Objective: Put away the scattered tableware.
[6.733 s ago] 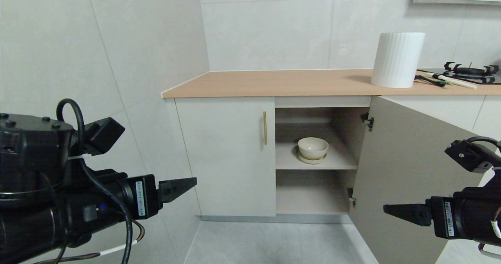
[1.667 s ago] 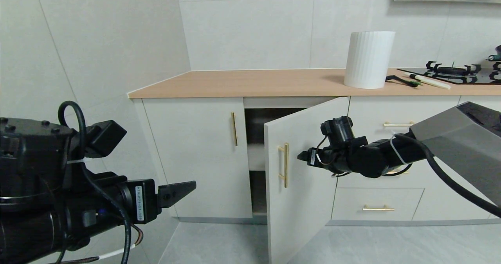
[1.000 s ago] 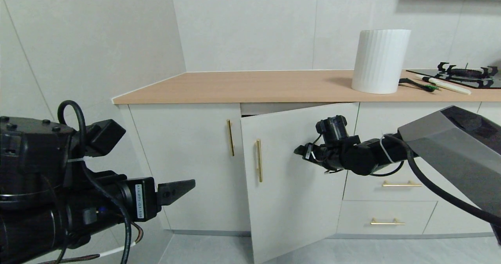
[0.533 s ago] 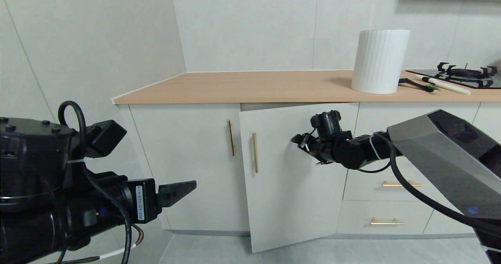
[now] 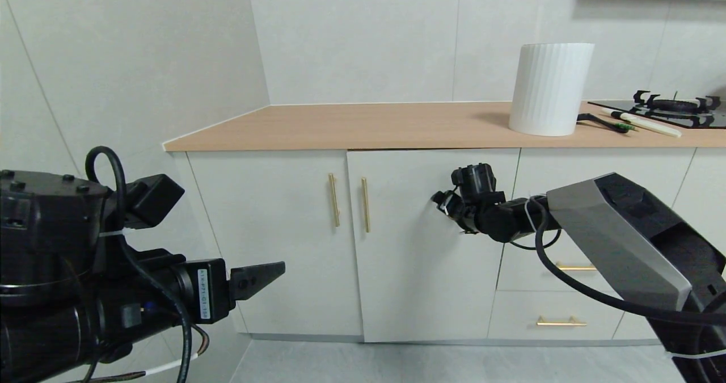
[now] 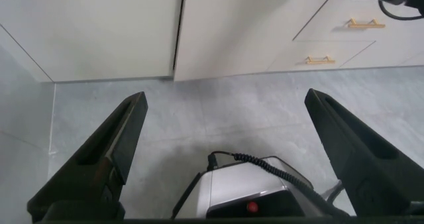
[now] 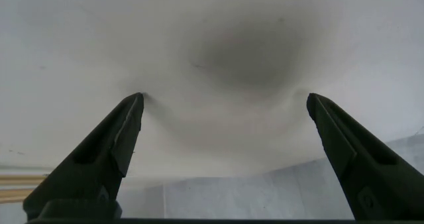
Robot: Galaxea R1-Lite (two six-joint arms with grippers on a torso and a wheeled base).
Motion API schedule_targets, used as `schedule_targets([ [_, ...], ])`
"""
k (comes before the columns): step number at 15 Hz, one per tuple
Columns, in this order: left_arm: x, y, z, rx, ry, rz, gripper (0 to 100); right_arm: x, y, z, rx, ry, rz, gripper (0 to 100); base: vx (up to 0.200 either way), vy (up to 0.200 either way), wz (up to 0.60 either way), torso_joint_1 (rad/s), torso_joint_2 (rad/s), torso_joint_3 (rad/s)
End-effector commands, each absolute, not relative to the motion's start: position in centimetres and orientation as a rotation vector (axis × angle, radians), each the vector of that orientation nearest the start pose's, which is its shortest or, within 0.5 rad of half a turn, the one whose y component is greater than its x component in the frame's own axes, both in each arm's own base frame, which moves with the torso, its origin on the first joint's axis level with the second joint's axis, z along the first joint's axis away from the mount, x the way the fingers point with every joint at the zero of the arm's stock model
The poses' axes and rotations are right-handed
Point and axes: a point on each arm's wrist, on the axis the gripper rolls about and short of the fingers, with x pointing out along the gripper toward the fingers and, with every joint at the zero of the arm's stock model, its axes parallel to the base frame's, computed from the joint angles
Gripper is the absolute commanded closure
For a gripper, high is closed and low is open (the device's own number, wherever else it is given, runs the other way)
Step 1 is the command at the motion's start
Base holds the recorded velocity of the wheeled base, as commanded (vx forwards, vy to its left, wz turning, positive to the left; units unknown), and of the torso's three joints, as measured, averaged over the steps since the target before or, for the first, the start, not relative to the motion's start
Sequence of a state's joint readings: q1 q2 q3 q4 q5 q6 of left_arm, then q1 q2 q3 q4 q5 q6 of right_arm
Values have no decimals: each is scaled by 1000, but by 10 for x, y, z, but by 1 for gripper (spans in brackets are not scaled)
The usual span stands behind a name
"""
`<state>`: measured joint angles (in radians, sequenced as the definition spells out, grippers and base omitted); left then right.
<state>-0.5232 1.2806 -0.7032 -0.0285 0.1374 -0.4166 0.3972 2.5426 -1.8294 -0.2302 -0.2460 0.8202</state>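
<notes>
The right-hand cabinet door (image 5: 420,247) under the wooden counter (image 5: 363,126) stands almost closed, not quite flush with the door beside it. My right gripper (image 5: 438,200) is open, and both fingertips (image 7: 136,101) press flat against the white door face (image 7: 225,45). My left gripper (image 5: 266,272) hangs low at the left, well short of the cabinets. It is open and empty over the grey floor (image 6: 218,124). On the counter near the stove lie a pair of utensils (image 5: 638,122), one green-handled and one pale.
A tall white ribbed canister (image 5: 551,88) stands on the counter at the right, with a gas stove (image 5: 678,102) behind the utensils. Two gold handles (image 5: 365,205) meet at the door seam. Drawers with gold pulls (image 5: 573,268) sit to the right. Tiled wall closes the left side.
My right arm has pushed the cabinet door from wide open to almost closed, hiding the shelf with the bowl and plate. The head camera shifted on the way. The left arm stayed still.
</notes>
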Motion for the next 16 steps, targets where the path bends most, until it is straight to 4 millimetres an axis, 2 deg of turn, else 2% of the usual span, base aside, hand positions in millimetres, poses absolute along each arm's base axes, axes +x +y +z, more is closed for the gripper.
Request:
schedule_targets([
  [1, 165, -92, 202, -222, 589, -260, 0, 487, 193, 60, 654, 476, -67, 0, 0, 0, 0, 0, 0, 0],
  [7, 165, -91, 202, -225, 587, -260, 0, 490, 189, 60, 657, 458, -90, 0, 0, 0, 0, 0, 0, 0],
  [10, 165, -92, 202, -224, 588, -259, 0, 482, 190, 74, 651, 475, -90, 0, 0, 0, 0, 0, 0, 0],
  [11, 165, -91, 202, -223, 588, -260, 0, 466, 194, 87, 640, 512, -66, 0, 0, 0, 0, 0, 0, 0],
  [13, 165, -91, 202, -224, 588, -258, 0, 452, 198, 99, 638, 533, -29, 0, 0, 0, 0, 0, 0, 0],
  [14, 163, -89, 205, -231, 570, -256, 0, 422, 197, 135, 638, 533, 29, 0, 0, 0, 0, 0, 0, 0],
  [15, 162, -89, 206, -236, 557, -261, 0, 412, 195, 147, 640, 525, 43, 0, 0, 0, 0, 0, 0, 0],
  [16, 160, -88, 210, -246, 529, -267, 0, 384, 187, 180, 638, 501, 94, 0, 0, 0, 0, 0, 0, 0],
])
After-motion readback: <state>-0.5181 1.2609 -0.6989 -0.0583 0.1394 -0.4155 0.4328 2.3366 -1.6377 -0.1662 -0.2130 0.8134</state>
